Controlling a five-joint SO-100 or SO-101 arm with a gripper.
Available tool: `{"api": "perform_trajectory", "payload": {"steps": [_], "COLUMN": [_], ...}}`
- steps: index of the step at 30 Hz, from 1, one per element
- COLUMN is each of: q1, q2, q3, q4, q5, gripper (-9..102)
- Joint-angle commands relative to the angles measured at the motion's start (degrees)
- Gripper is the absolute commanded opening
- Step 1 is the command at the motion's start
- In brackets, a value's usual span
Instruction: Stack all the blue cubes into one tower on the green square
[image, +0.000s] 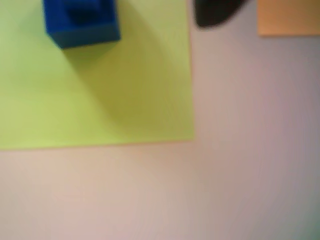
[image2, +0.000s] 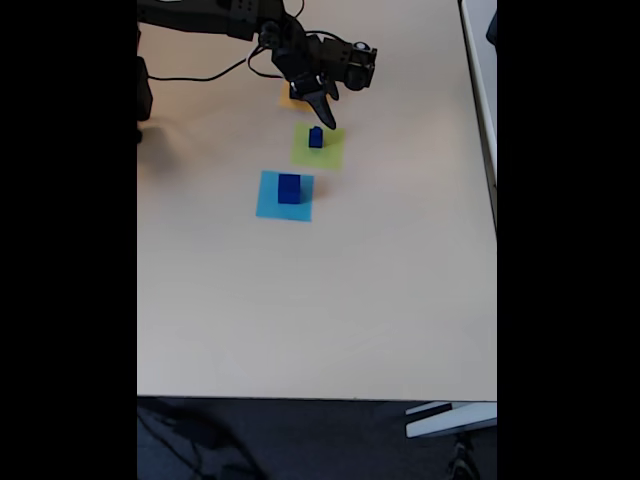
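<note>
Gripper (image2: 326, 118) hangs just above the green square (image2: 331, 153); the jaws are partly open, and nothing is visibly held. A small blue cube (image2: 316, 137) rests on that square. A larger blue cube (image2: 290, 188) sits on the light-blue square (image2: 268, 204). Judged rigid and light; grasp opposite flat faces.
</note>
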Motion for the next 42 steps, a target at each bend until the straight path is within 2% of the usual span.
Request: {"api": "perform_trajectory", "payload": {"steps": [1,30,42], "q1": [-0.4,-0.3,0.1], "q2": [1.4,-1.2,-1.1], "q3": [0.5,6.6,7.0], "q4": [-1.9,-4.5,-4.7], "q5": [0.5,-1.2,-1.4], "gripper": [27,26,22]}}
